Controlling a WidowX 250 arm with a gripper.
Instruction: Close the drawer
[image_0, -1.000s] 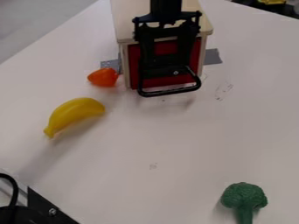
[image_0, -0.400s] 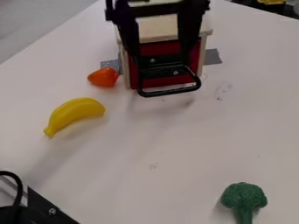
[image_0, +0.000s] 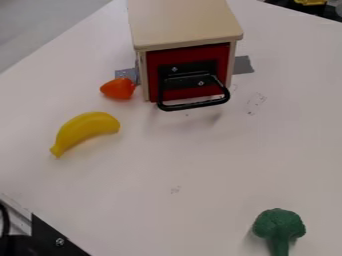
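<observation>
The red drawer front (image_0: 190, 92) sits flush, as far as can be seen, in the face of a small wooden cabinet (image_0: 184, 22) at the top centre. From a black plate on that front a black loop handle (image_0: 194, 105) sticks out toward the camera, tilted downward. How deep the drawer sits inside the cabinet is hidden by its pale top.
An orange toy (image_0: 119, 88) lies close to the cabinet's left side, with a yellow banana (image_0: 85, 131) nearer the camera. Green broccoli (image_0: 279, 230) is at the lower right. A black bracket (image_0: 53, 240) occupies the lower left corner. Grey tape (image_0: 243, 65) flanks the cabinet.
The arm and gripper have moved up and away from the drawer front, past the top edge. The drawer and toys have kept their places; the cable at lower left has shifted left.
</observation>
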